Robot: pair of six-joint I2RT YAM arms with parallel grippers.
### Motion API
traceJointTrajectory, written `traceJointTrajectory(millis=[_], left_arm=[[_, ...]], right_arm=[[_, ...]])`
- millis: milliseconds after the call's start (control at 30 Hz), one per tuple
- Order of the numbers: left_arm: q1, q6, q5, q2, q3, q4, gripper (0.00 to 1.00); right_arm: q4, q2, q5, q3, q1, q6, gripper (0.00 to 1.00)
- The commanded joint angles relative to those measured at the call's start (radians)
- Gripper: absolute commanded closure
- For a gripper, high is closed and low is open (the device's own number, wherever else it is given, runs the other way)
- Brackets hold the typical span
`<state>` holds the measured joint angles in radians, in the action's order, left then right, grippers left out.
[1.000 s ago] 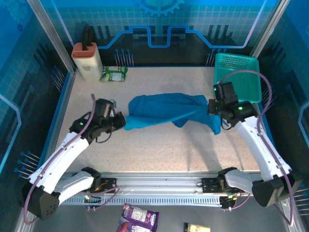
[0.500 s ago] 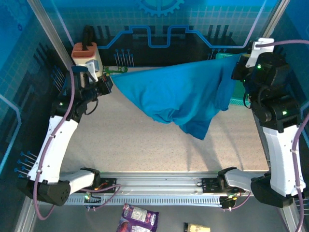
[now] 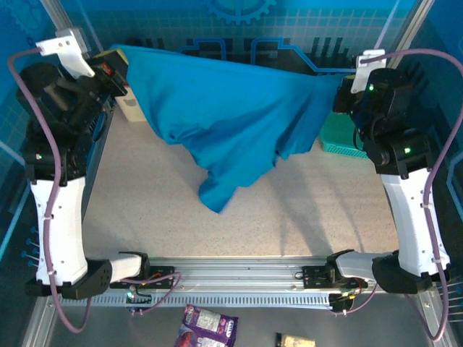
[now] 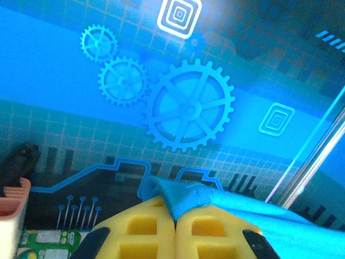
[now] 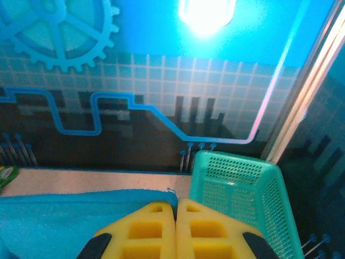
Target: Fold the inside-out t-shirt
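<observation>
Two arms are raised high, one at each side of the table (image 3: 304, 210).

- Left gripper (image 4: 175, 221): the yellow pads (image 4: 143, 237) are pressed together, pinching a bunched fold of the inside-out t-shirt (image 3: 224, 116). In the left wrist view, cloth wells up above the pad tips and runs off to the right.
- Right gripper (image 5: 176, 213): the pads meet flat, nipping the shirt's hemmed edge. In the right wrist view, cloth spreads away to the left of the pads.
- T-shirt: it is off the table and slung between the two grippers across the far half of the workspace. The top edge sags a little from left to right. The body hangs in loose folds, and the lowest point dangles left of centre. Whether that tip touches the tabletop cannot be told.
- Teal mesh basket (image 5: 237, 189): it sits at the far right corner of the table, below and beside the right gripper. In the top view the hanging cloth partly covers it.
- White container with a salmon rim (image 4: 13, 216): it stands at the far left, with a green packet (image 4: 48, 240) next to it on the table.
- Purple snack bag (image 3: 208, 325): it lies in front of the arm bases, off the table.
</observation>
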<state>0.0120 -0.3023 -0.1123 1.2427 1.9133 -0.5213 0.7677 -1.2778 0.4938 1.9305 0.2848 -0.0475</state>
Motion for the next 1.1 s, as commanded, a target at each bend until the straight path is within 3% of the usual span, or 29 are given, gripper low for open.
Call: traceJointTrajectory(millis=[0,100,200,267,433,500,667,833,933,1067], left_arm=[[-0.019,-0.062,-0.009,0.017,-0.237,0.077,1.00],[-0.018,-0.145,-0.072,0.005,-0.438,0.183,1.00],[-0.018,-0.191,-0.110,0.019,-0.528,0.242,1.00],[-0.033,-0.168,-0.119,0.040,-0.464,0.208,1.00],[-0.078,-0.063,-0.104,0.053,-0.066,0.069,1.00],[-0.077,-0.054,-0.099,0.038,-0.043,0.064,1.00],[-0.078,-0.113,-0.108,0.003,-0.373,0.188,1.00],[-0.078,-0.159,-0.179,0.035,-0.453,0.233,1.00],[-0.087,-0.126,-0.170,0.042,-0.371,0.181,1.00],[-0.127,-0.053,-0.143,0.040,-0.091,0.042,1.00]], right_arm=[[-0.118,0.016,0.243,0.223,-0.024,0.119,1.00],[-0.199,0.004,0.269,0.349,-0.014,0.184,1.00],[-0.236,-0.007,0.228,0.359,-0.005,0.189,1.00],[-0.212,-0.020,0.159,0.310,-0.004,0.161,1.00],[-0.126,-0.046,0.026,0.110,-0.005,0.012,1.00],[-0.135,-0.045,0.012,0.060,-0.004,-0.014,1.00],[-0.137,-0.058,0.131,0.173,-0.017,0.099,1.00],[-0.249,-0.012,0.272,0.289,-0.020,0.236,1.00],[-0.287,0.025,0.226,0.219,-0.018,0.204,1.00],[-0.234,0.002,0.137,0.134,-0.018,0.127,1.00]])
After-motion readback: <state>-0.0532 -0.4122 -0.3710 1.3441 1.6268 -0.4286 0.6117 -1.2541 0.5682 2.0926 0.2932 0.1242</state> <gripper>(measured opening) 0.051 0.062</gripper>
